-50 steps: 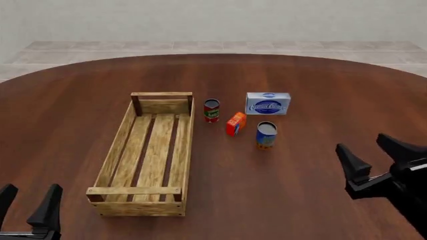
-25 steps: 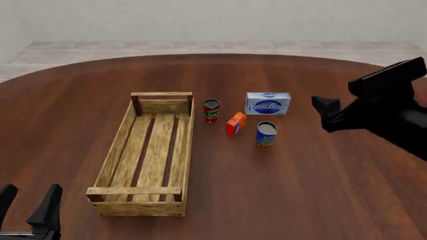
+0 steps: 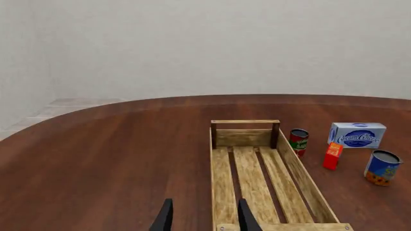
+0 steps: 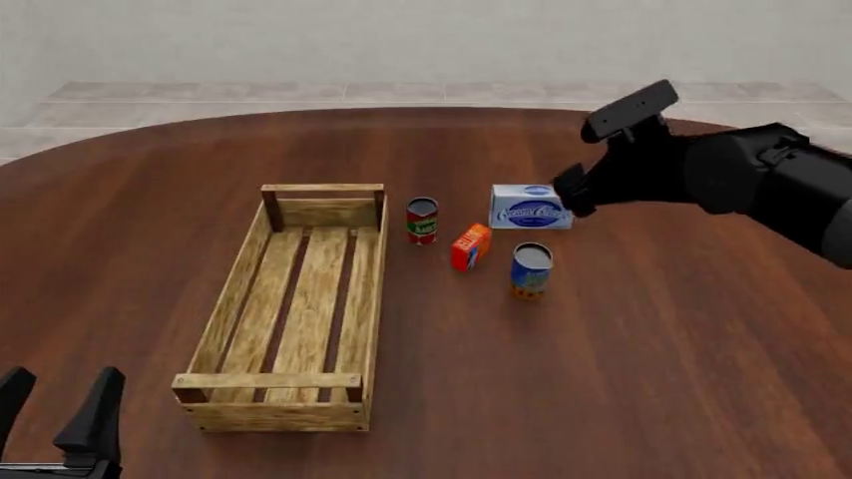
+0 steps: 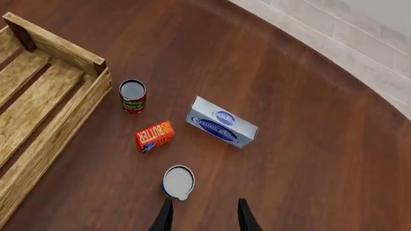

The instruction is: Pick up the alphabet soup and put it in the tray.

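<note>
Soup pickup: nothing grabbed so far

Worktop (image 4: 160, 180) first: the tray (image 4: 295, 299), centre-left of the front view, holds nothing. Right gripper (image 5: 203, 214) hangs above the table beside the soup, fingers spread and holding nothing. Alphabet soup (image 4: 530, 270) stands mid-frame, untouched. Left gripper (image 4: 54, 419) is parked bottom left, fingers spread too. Grasp, lift and drop all remain, I reckon.

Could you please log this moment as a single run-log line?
phase: approach | right claw: open, above table beside alphabet soup | left claw: open, idle | soup: upright on table | tray: empty
</note>
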Robot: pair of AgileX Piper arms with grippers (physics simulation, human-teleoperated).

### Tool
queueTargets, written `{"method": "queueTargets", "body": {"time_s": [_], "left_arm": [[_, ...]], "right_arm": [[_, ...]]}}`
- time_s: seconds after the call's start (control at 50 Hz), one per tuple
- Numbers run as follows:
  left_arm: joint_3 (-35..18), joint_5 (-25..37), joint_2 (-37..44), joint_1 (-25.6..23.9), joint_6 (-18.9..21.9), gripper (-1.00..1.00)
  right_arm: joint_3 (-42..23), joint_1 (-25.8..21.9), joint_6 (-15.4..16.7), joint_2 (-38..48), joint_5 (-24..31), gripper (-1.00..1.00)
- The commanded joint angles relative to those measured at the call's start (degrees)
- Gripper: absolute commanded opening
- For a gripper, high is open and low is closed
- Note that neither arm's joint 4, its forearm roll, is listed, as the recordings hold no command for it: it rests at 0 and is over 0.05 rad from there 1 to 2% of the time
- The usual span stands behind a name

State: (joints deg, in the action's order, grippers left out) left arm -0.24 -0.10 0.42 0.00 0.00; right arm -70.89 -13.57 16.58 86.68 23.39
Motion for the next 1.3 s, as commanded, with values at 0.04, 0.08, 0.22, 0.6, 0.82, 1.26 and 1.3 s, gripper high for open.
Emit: {"method": "queueTargets", "body": {"time_s": [0.04, 0.08, 0.22, 0.6, 0.82, 1.26, 1.3], "left_arm": [[0.00, 0.00, 0.00, 0.00, 0.00, 1.00], [0.00, 0.00, 0.00, 0.00, 0.00, 1.00], [0.00, 0.00, 0.00, 0.00, 0.00, 1.00], [0.00, 0.00, 0.00, 0.00, 0.00, 1.00], [0.00, 0.00, 0.00, 0.00, 0.00, 1.00], [0.00, 0.00, 0.00, 0.00, 0.00, 1.00], [0.00, 0.00, 0.00, 0.00, 0.00, 1.00]], "right_arm": [[-2.88, -0.86, -0.84, 7.41, -0.66, 1.00], [-3.02, -1.16, -0.95, 7.97, -0.77, 1.00], [-3.32, -1.51, -1.35, 9.64, -1.54, 1.00], [-3.92, -1.91, -2.82, 13.97, -3.34, 1.00], [-2.76, -2.16, -3.36, 16.14, -5.23, 1.00], [-2.41, -1.74, -4.14, 22.27, -8.50, 1.00], [-2.54, -1.61, -4.19, 22.68, -8.64, 1.00]]}}
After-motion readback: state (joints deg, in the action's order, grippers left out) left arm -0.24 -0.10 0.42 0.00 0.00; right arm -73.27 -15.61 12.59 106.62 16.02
